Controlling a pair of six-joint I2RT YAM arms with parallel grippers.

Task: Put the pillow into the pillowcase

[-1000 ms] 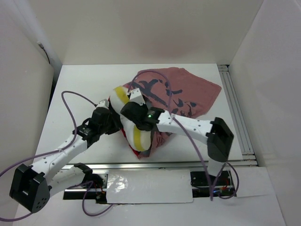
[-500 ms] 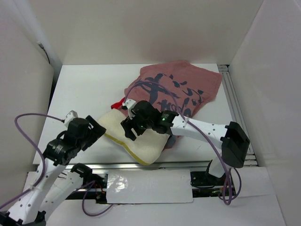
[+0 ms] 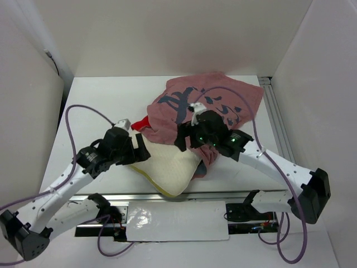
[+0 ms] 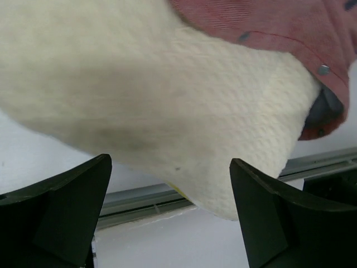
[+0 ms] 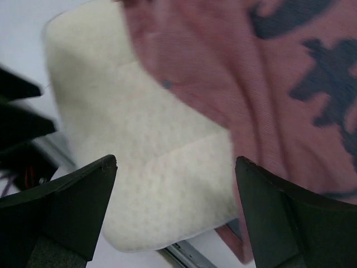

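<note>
Top external: one pillow [image 3: 170, 167], one pillowcase [image 3: 223, 97] overlapping; left tool [image 3: 141, 152], right tool [image 3: 184, 138] gaping.

One pillow [image 3: 167, 167], one pillowcase [image 3: 223, 100], two robot arms [image 3: 61, 187], two purple cables [image 3: 71, 113]

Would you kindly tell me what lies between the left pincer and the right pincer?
In the top view, the uncovered cream end of the pillow lies between the left pincer and the right pincer, with the pillowcase draped over its far side.
</note>
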